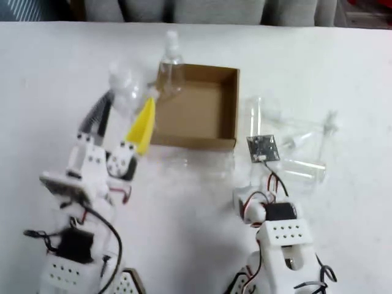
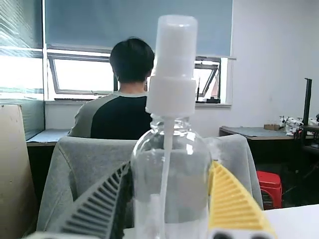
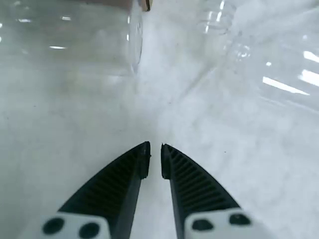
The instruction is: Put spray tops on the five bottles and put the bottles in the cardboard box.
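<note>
My left gripper (image 2: 169, 199) is shut on a clear bottle (image 2: 169, 179) that carries a white spray top (image 2: 172, 64). It holds the bottle upright between its grey and yellow fingers (image 1: 142, 125), raised just left of the cardboard box (image 1: 202, 113). A second capped bottle (image 1: 170, 64) stands at the box's far left corner. My right gripper (image 3: 155, 159) hovers low over the table with its fingers almost touching and nothing between them. Bare clear bottles (image 3: 70, 35) lie just ahead of it. In the high view the right arm (image 1: 275, 214) sits in front of the box's right corner.
Several uncapped bottles (image 1: 303, 171) and loose spray tops (image 1: 331, 119) lie scattered to the right of the box. One more bottle (image 1: 196, 162) lies along the box's near wall. A person sits with their back turned in the room behind.
</note>
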